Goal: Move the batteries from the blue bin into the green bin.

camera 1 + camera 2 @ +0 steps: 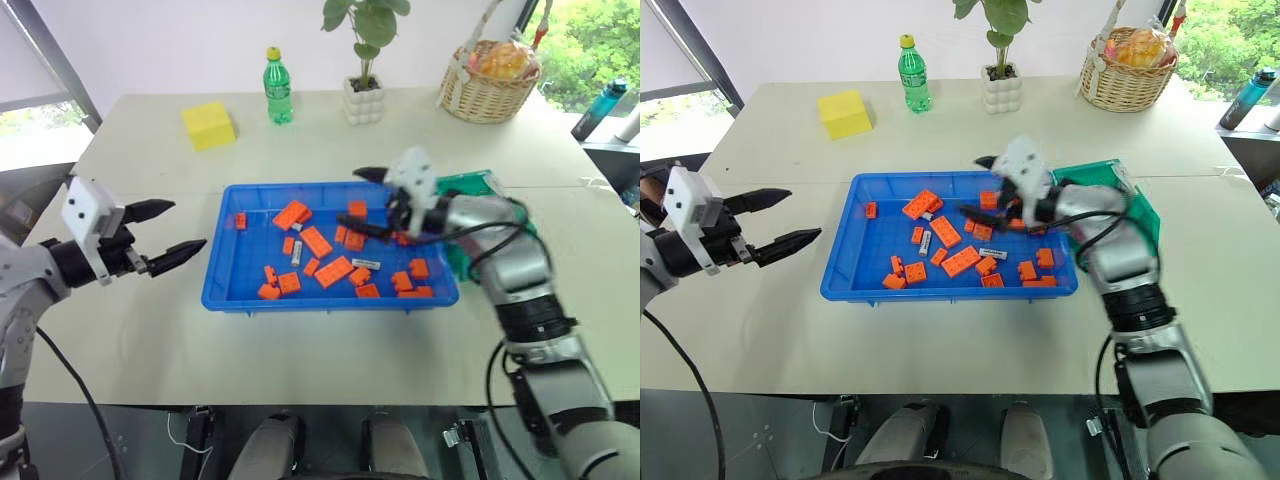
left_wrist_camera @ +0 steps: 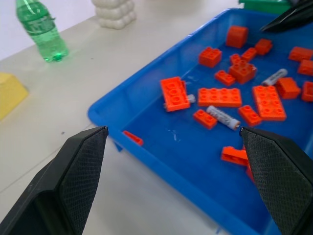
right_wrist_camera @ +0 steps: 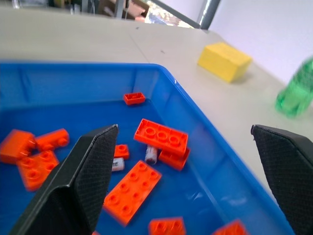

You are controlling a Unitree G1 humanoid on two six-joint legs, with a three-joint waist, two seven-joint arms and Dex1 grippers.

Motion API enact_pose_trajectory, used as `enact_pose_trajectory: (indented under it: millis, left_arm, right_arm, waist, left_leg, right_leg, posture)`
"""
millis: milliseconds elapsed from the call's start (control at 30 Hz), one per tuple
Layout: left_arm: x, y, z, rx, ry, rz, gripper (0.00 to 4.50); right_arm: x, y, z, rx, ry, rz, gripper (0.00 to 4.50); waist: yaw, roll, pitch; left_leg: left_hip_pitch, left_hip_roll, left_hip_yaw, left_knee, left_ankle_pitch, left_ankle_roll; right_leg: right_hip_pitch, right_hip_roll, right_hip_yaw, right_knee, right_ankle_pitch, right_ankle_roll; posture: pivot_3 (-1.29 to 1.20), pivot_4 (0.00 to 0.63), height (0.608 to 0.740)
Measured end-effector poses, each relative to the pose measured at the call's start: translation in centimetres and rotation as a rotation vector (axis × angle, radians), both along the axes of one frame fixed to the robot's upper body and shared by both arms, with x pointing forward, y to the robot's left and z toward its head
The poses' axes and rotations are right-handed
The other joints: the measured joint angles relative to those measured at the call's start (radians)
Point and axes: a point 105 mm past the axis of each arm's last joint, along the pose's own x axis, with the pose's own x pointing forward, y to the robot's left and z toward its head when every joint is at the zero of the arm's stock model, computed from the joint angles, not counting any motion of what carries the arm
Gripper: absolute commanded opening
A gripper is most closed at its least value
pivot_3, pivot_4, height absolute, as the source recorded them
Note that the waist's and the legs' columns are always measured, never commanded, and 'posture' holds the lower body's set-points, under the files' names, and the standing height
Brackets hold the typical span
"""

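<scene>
While both pincers point(image 1: 178, 228) point(image 1: 372, 202) gape empty, three batteries point(image 1: 296, 252) lie in blue bin point(image 1: 225, 285).

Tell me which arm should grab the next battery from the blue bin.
Right. The right gripper hangs open over the blue bin, with a battery just below it and the green bin beside that arm. The left gripper is open outside the bin's left side.
</scene>
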Motion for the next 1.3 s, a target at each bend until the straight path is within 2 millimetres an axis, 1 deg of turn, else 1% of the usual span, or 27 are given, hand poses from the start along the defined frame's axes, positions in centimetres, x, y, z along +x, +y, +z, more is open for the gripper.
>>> enact_pose_trajectory:
  millis: [100,133,200,300,367,433,500,633,767,833,900,1067,1300]
  left_arm:
    - [-0.6,-0.2,-0.5,0.0,0.032,-0.018,4.5]
    - [-0.7,-0.3,-0.5,-0.001,0.032,-0.026,4.5]
    - [-0.9,-0.5,-0.4,0.005,0.032,-0.033,4.5]
    - [-1.1,-0.3,-0.3,0.004,0.034,-0.023,4.5]
    - [-1.4,-0.7,-0.3,-0.004,0.045,-0.045,4.5]
    - [-1.9,-1.3,-0.4,-0.01,0.061,-0.075,4.5]
    - [-2.2,-1.4,-0.8,-0.009,0.083,-0.088,4.5]
    - [-2.5,-1.6,-1.2,-0.024,0.117,-0.108,4.5]
    - [-2.5,-1.8,-1.3,-0.046,0.136,-0.116,4.5]
    - [-2.6,-1.9,-1.3,-0.058,0.145,-0.124,4.5]
    - [-2.6,-1.9,-1.4,-0.062,0.154,-0.127,4.5]
    - [-2.7,-2.0,-1.7,-0.059,0.168,-0.131,4.5]
    - [-2.8,-2.2,-1.6,-0.053,0.159,-0.133,4.5]
  right_arm:
    - [0.9,2.6,-2.3,-0.125,-0.113,0.03,4.47]
    - [1.0,3.5,-2.8,-0.153,-0.137,0.05,4.47]
    - [1.1,4.7,-3.5,-0.203,-0.182,0.084,4.47]
    - [2.2,5.7,-3.4,-0.256,-0.253,0.099,4.47]
    - [2.7,6.3,-2.8,-0.276,-0.285,0.11,4.47]
    - [2.9,7.5,-2.4,-0.29,-0.311,0.144,4.47]
    - [2.8,8.3,-2.6,-0.305,-0.313,0.171,4.47]
    - [2.8,9.0,-4.0,-0.375,-0.294,0.212,4.47]
    - [2.6,10.0,-4.9,-0.426,-0.298,0.249,4.47]
    - [2.8,10.4,-4.8,-0.435,-0.31,0.246,4.47]
    - [2.9,10.5,-4.7,-0.448,-0.329,0.243,4.47]
    - [3.0,11.2,-5.2,-0.466,-0.342,0.235,4.47]
    - [3.6,11.8,-4.9,-0.516,-0.396,0.203,4.47]
  waist:
    - [-0.016,0.0,0.0]
    - [-0.023,0.0,0.0]
    - [-0.031,0.0,0.0]
    - [-0.048,0.0,0.0]
    - [-0.054,0.0,0.0]
    - [-0.061,0.0,0.0]
    - [-0.071,0.0,0.0]
    - [-0.079,0.0,0.0]
    - [-0.084,0.0,0.0]
    - [-0.086,0.0,0.0]
    - [-0.088,0.0,0.0]
    - [-0.1,0.0,0.0]
    - [-0.107,0.0,0.0]
  left_leg:
    - [0.0,0.0,0.0,0.0,0.0,-0.001]
    - [0.0,0.0,-0.001,-0.001,0.0,-0.001]
    - [0.0,0.0,-0.001,-0.002,0.0,-0.001]
    - [0.0,0.0,-0.001,-0.002,0.0,-0.001]
    - [0.0,0.001,-0.001,-0.002,0.0,-0.001]
    - [0.0,0.001,-0.001,-0.002,0.001,-0.001]
    - [0.0,0.001,-0.002,-0.002,0.001,-0.001]
    - [0.0,0.001,-0.003,-0.002,0.001,-0.002]
    - [0.0,0.001,-0.003,-0.001,0.001,-0.002]
    - [0.0,0.001,-0.003,-0.001,0.001,-0.002]
    - [0.0,0.001,-0.003,-0.001,0.001,-0.002]
    - [0.0,0.0,-0.004,-0.001,0.001,-0.003]
    - [0.0,0.001,-0.004,-0.002,0.002,-0.004]
  right_leg:
    - [-0.001,0.001,0.0,0.001,0.0,0.0]
    - [-0.001,0.001,0.0,0.001,0.0,0.0]
    - [-0.002,0.001,0.0,0.002,0.0,0.0]
    - [-0.002,0.002,0.0,0.002,0.0,0.0]
    - [-0.003,0.002,0.0,0.002,0.0,0.0]
    - [-0.004,0.002,0.0,0.003,0.0,0.0]
    - [-0.004,0.002,0.0,0.004,0.0,0.0]
    - [-0.005,0.003,0.0,0.004,0.0,0.0]
    - [-0.006,0.004,0.0,0.006,0.0,0.0]
    - [-0.007,0.004,0.0,0.008,0.0,0.0]
    - [-0.013,0.003,0.0,0.016,0.0,0.0]
    - [-0.013,0.003,0.0,0.017,0.0,0.0]
    - [-0.013,0.003,0.0,0.018,0.0,0.0]
  posture:
    - [0.0,0.15,0.737]
    - [0.0,0.15,0.737]
    - [0.0,0.15,0.737]
    - [0.0,0.15,0.737]
    - [0.0,0.15,0.737]
    - [0.0,0.15,0.737]
    - [0.0,0.15,0.737]
    - [0.0,0.15,0.737]
    - [0.0,0.15,0.737]
    - [0.0,0.15,0.737]
    - [0.0,0.15,0.737]
    - [0.0,0.15,0.737]
    - [0.0,0.15,0.737]
